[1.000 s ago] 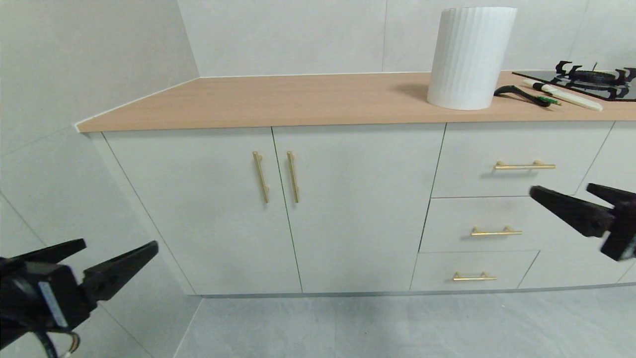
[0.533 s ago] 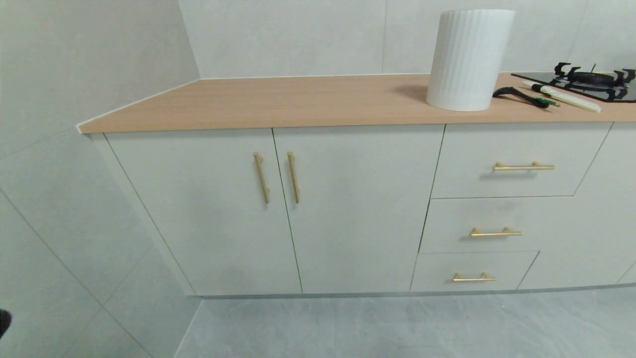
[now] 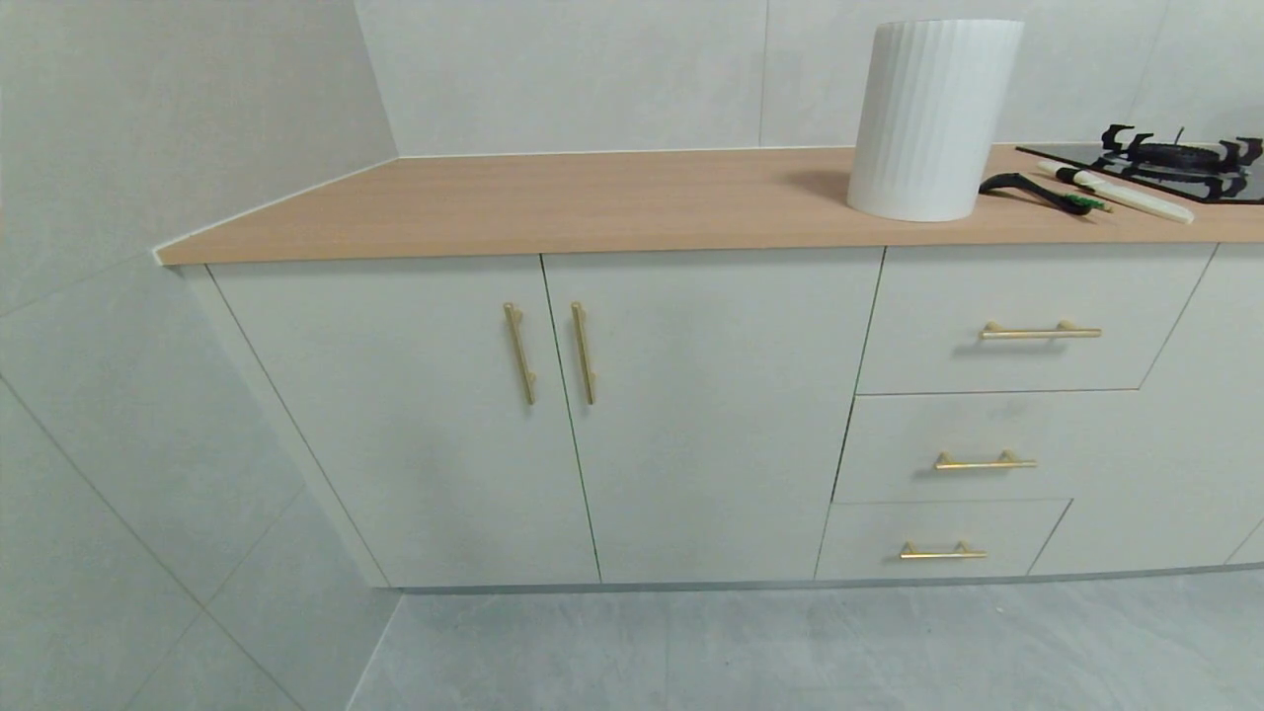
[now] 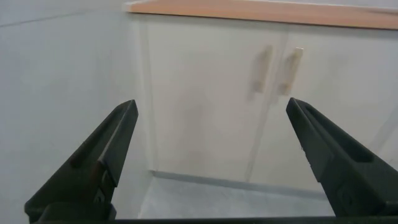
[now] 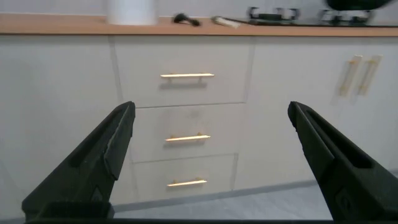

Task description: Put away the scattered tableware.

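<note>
Room: tiled kitchen corner, wooden desk (image 3: 592, 202) running over pale cabinet doors (image 3: 395, 415) and a stack of three drawers (image 3: 1027, 286).
Tableware: black utensil (image 3: 1027, 186) and cream utensil (image 3: 1126, 193) lie flat on the desk, just beside each other, at 3 o'clock of the white ribbed container (image 3: 933, 118).
Container: upright, at 1 o'clock in the head view, near the desk's front edge; probably where the utensils go, though its opening is hidden.
Stove: black stove (image 3: 1175, 156) at 2 o'clock, right behind the utensils.
Left hand: left hand (image 4: 210, 104) spread wide and empty, low, facing the cabinet doors.
Right hand: right hand (image 5: 210, 106) spread wide and empty, low, facing the drawers, with the utensils up at 12 o'clock, well apart from it.
Change: a second ago both hands were before the cabinet, at 8 and 3 o'clock in the head view. They have since moved back. The head camera has barely shifted and nothing on the desk has moved.
Meaning: looks like a reset or travel pose, with no pick started and the task at its very beginning.
Next: the right arm is the nearer one. It needs to come up over the desk edge to the black utensil, and the robot may need to roll toward 2 o'clock first.
Risk: flat, thin handles are hard to pinch, and the container is close enough to be knocked.
</note>
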You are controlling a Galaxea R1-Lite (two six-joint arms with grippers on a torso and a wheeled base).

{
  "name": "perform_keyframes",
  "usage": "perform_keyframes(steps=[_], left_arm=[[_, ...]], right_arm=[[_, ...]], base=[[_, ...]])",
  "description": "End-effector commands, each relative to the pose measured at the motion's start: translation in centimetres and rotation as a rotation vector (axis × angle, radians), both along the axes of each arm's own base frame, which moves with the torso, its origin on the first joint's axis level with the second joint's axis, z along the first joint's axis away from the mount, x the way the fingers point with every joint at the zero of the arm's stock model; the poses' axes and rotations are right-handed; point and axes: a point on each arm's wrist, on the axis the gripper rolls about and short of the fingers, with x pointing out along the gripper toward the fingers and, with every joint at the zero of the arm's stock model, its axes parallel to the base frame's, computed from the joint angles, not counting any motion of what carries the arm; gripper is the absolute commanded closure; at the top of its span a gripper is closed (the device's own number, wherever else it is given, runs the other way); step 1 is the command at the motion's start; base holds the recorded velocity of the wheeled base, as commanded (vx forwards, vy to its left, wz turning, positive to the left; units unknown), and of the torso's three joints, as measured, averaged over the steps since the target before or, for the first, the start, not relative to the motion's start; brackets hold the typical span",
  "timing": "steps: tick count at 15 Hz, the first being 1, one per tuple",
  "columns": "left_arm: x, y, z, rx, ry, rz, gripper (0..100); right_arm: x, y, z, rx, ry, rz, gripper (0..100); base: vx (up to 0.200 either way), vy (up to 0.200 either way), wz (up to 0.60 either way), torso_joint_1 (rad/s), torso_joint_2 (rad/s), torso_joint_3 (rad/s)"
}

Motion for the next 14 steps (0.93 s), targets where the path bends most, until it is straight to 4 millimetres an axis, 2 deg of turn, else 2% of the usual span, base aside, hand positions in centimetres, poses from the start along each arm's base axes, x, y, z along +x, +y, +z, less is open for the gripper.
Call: perform_keyframes(steps=[1, 2, 3, 5, 7, 10, 14], left_arm=[[0.1, -0.2, -2.2, -0.001, 0.013, 0.043, 0], [0.3, -0.2, -2.6, -0.006, 0.03, 0.041, 0], [1.3, -0.3, -4.7, -0.002, 0.107, 0.007, 0], [2.0, -0.4, -6.3, 0.004, 0.169, -0.052, 0], [2.6, -0.6, -8.0, 0.047, 0.216, -0.13, 0], [2.7, -0.8, -7.9, 0.069, 0.19, -0.227, 0], [2.7, -0.9, -7.8, 0.059, 0.186, -0.28, 0]], right_arm=[[-0.1, 0.1, -1.6, -0.002, 0.01, -0.015, 0], [0.1, 0.1, -2.3, -0.003, 0.019, -0.006, 0], [1.5, 0.1, -5.3, -0.001, 0.13, 0.003, 0], [2.4, 0.2, -7.3, 0.006, 0.157, 0.027, 0], [2.5, 0.4, -7.8, 0.029, 0.182, 0.133, 0], [2.6, 0.7, -8.4, 0.039, 0.231, 0.249, 0], [2.6, 0.7, -8.3, 0.037, 0.233, 0.266, 0]], base=[[0.0, 0.0, 0.0, 0.0, 0.0, 0.0], [0.0, 0.0, 0.0, 0.0, 0.0, 0.0], [0.0, 0.0, 0.0, 0.0, 0.0, 0.0], [0.0, 0.0, 0.0, 0.0, 0.0, 0.0], [0.0, 0.0, 0.0, 0.0, 0.0, 0.0], [0.0, 0.0, 0.0, 0.0, 0.0, 0.0], [0.0, 0.0, 0.0, 0.0, 0.0, 0.0]])
